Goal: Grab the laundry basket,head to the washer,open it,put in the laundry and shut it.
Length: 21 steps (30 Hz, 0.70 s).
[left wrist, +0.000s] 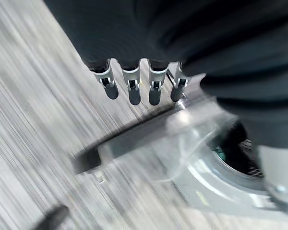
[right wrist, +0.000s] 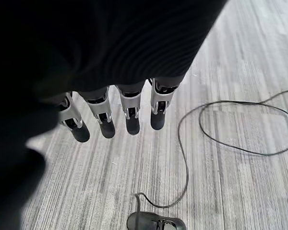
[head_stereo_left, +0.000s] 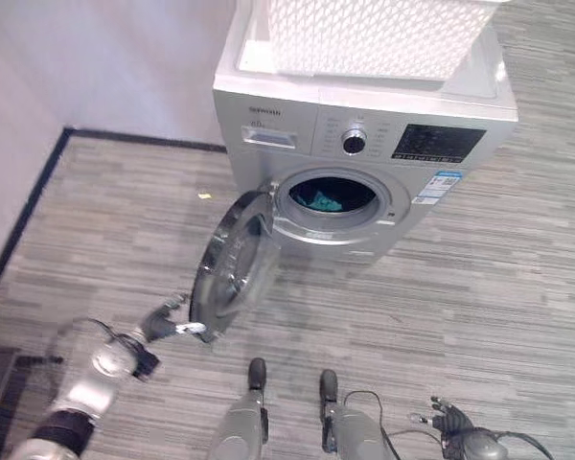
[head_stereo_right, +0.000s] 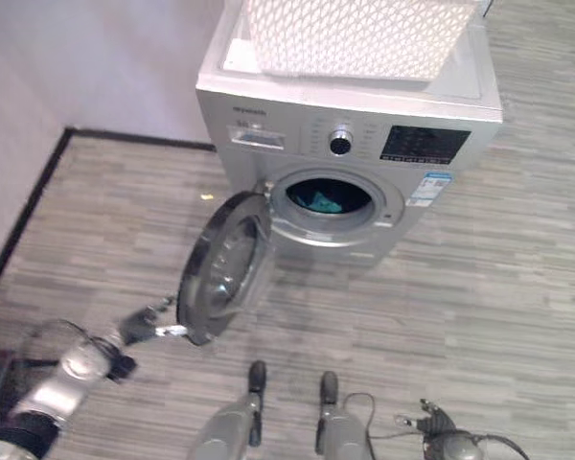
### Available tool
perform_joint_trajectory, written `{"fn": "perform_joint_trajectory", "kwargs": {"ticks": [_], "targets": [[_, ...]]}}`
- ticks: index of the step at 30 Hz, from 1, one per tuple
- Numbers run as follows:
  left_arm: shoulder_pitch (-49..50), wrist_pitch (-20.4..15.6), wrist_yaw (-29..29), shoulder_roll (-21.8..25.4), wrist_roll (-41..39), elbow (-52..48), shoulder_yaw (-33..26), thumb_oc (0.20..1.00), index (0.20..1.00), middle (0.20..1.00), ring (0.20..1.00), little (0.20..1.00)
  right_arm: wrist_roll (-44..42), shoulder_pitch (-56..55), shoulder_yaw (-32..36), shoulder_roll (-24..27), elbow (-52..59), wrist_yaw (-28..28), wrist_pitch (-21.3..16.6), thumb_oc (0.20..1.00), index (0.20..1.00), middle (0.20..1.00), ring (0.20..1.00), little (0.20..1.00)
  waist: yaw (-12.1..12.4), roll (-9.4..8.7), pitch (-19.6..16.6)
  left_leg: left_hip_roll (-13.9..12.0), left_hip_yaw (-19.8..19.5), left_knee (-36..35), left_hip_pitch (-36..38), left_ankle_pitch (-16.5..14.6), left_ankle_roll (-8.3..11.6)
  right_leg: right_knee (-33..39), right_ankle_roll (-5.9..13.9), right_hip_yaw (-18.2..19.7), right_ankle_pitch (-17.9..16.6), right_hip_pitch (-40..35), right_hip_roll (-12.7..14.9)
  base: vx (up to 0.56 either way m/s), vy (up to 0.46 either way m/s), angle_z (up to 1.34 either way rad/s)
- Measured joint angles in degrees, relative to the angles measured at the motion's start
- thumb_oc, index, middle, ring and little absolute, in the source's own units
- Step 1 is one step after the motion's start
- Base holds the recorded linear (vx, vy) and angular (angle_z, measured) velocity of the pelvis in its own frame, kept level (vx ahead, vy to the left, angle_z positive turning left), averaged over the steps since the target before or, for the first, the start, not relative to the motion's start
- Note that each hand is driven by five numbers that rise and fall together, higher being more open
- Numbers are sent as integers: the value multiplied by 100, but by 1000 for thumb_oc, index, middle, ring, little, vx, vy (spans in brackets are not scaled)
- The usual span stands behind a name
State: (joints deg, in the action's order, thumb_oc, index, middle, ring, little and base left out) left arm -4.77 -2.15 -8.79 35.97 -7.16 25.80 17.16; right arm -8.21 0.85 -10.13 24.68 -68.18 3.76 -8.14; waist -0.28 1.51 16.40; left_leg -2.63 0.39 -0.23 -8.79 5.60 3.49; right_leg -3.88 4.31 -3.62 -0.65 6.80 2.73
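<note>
Washer (head_stereo_left: pixel 364 144) door (head_stereo_left: pixel 232 264) stands open at centre frame, laundry (head_stereo_left: pixel 321 201) in the drum, basket (head_stereo_left: pixel 374 34) on top. Left hand (head_stereo_left: pixel 168 321), fingers straight, touches the door's lower edge; right hand (head_stereo_left: pixel 450 422) hangs relaxed, lower right.

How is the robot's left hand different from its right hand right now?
The left hand reaches out to the edge of the washer door, which stands open; the right hand hangs low over the floor, near nothing. The left hand is by the washer; the right is well apart from it. Both hands are open and hold nothing.
</note>
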Motion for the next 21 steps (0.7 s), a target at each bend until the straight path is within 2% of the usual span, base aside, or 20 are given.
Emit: {"fn": "perform_joint_trajectory", "kwargs": {"ticks": [2,3,6,7,9,10,11,13,14,16,18,21], "targets": [[-153,-5,37,-299,-146,27,240,1000,1000,1000,1000,1000,0,-9,11,-7,-26,-8,5,1000,1000,1000,1000,1000,-71,29,-30,-34,10,-8,35,1,4,-132,-15,20,75,61,-27,36,-51,-6],[-385,22,132,-635,-182,260,439,1000,1000,1000,1000,1000,-4,-32,-4,-29,-58,-33,7,1000,1000,1000,1000,1000,-90,31,-66,-45,28,-17,71,-8,-8,-313,-82,57,184,147,-33,21,-35,-8],[-870,105,212,-1002,-170,516,920,1000,1000,1000,1000,1000,-12,-31,-18,-80,-138,-124,12,1000,1000,1000,1000,1000,-139,21,-126,-73,55,-1,56,-7,-5,-580,-110,136,299,327,-70,-4,-25,-13],[-1464,137,352,-1313,-167,992,1375,1000,1000,1000,1000,1000,-52,15,-33,-125,-215,-158,24,1000,1000,1000,1000,1000,-186,-1,-171,-69,80,0,29,6,8,-827,-121,185,384,490,-69,-39,-12,-14],[-2279,282,710,-1829,-132,1635,1862,1000,1000,1000,1000,1000,-138,176,-273,-230,-175,-288,60,1000,1000,1000,1000,1000,-312,-23,-190,-68,190,61,-80,4,8,-1017,-135,284,465,700,-58,-31,13,-14],[-3125,424,1012,-2312,-132,2343,2263,1000,1000,1000,1000,1000,-220,356,-429,-279,-197,-362,69,1000,1000,1000,1000,1000,-430,-44,-184,-47,282,72,-165,5,8,-1135,-127,420,473,883,-57,-8,22,-49],[-3634,424,1171,-2644,-139,2573,2413,1000,1000,1000,1000,1000,-231,576,-546,-390,-137,-371,35,1000,1000,1000,1000,1000,-570,-76,-197,-29,432,31,-211,11,10,-1210,-56,607,423,1071,-76,-4,4,-73],[-3923,136,1247,-2992,-142,2291,2407,1000,1000,1000,1000,1000,-232,688,-675,-480,1,-371,-43,1000,1000,1000,1000,1000,-795,-82,-203,-11,634,-46,-217,79,-68,-1283,1,776,335,1180,-100,42,-18,-64],[-4250,67,1286,-3484,-157,2014,2637,1000,1000,1000,1000,1000,-236,610,-688,-502,79,-402,-26,1000,1000,1000,1000,1000,-1141,-131,-207,7,670,16,-225,51,-123,-1275,23,826,386,1222,-105,94,-44,-30],[-4720,-156,1244,-4055,-181,1904,3032,1000,1000,1000,1000,1000,-261,469,-672,-461,58,-485,-42,1000,1000,1000,1000,1000,-1232,-182,-255,-6,863,-134,-113,32,-142,-1298,21,993,402,1251,-147,68,-39,-49],[-4752,-428,1197,-4244,-199,1532,3151,1000,1000,1000,1000,1000,-340,392,-641,-380,-35,-584,-36,1000,1000,1000,1000,1000,-1402,-166,-284,-71,976,-204,11,41,-149,-1243,21,1099,363,1187,-231,17,-20,-48],[-4507,-521,1198,-4094,-197,1766,3027,1000,1000,1000,1000,1000,-343,105,-464,-318,-282,-621,-43,1000,1000,1000,1000,1000,-1415,-73,-323,-166,954,-200,72,58,-126,-1172,-4,1065,356,1106,-337,20,-23,-4]]}}
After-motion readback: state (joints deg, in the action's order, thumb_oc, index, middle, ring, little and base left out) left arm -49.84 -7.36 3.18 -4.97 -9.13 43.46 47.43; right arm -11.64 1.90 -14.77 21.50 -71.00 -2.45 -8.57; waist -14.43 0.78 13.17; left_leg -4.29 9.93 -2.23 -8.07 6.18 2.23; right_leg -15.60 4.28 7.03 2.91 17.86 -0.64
